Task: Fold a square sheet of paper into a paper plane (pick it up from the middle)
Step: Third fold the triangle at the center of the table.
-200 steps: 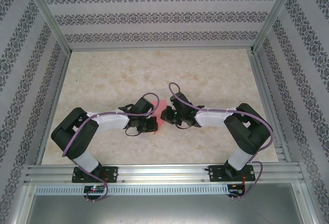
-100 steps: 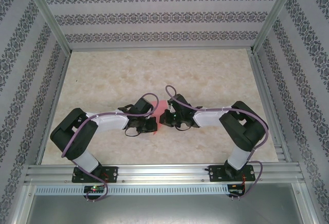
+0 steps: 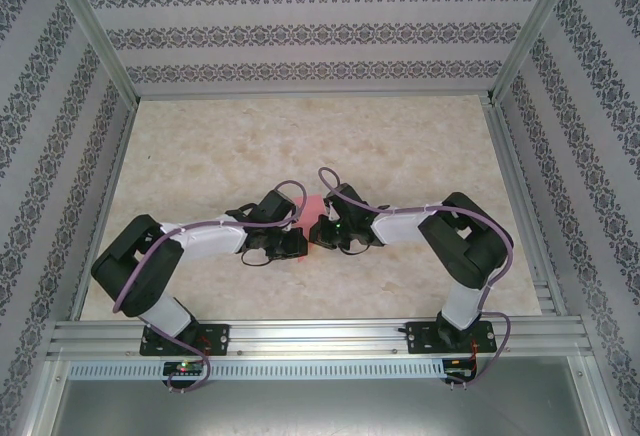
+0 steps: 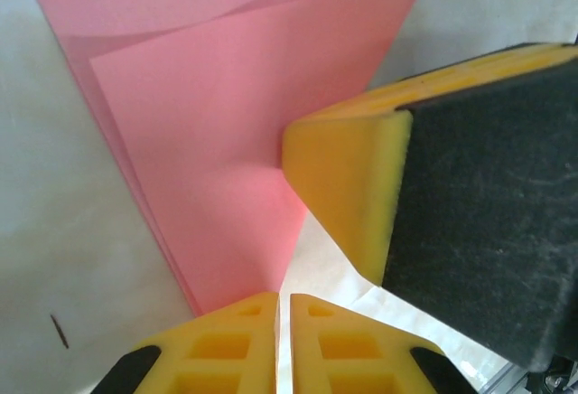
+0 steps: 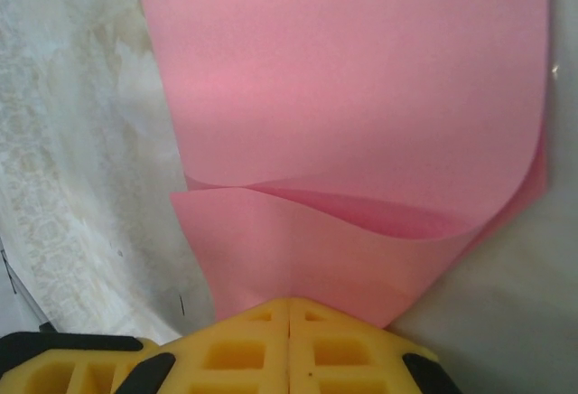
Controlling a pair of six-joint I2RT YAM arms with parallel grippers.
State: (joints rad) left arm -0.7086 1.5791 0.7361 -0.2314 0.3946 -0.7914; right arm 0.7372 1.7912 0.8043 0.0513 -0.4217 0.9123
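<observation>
The square sheet of paper [image 3: 312,206] is salmon pink and lies folded in layers on the table between the two grippers. In the left wrist view the sheet [image 4: 208,123] narrows to a point that ends at my left gripper [image 4: 283,302]. Its jaws are almost together, with a thin slit showing bare table. My right gripper [image 5: 289,304] is shut on the near edge of the sheet [image 5: 361,78], whose top layer bows upward. One right finger [image 4: 348,186] touches the sheet's edge. From above, the left gripper [image 3: 302,240] and the right gripper [image 3: 317,228] nearly meet.
The beige marble-pattern table [image 3: 300,136] stretches open behind the grippers. Aluminium rails [image 3: 300,336] frame its near edge and sides, and patterned walls stand around it. Purple cables loop over both wrists.
The right arm has drawn its gripper a little down and towards the front over the paper. The left arm's elbow has sunk slightly, and the left jaws have parted by a sliver.
</observation>
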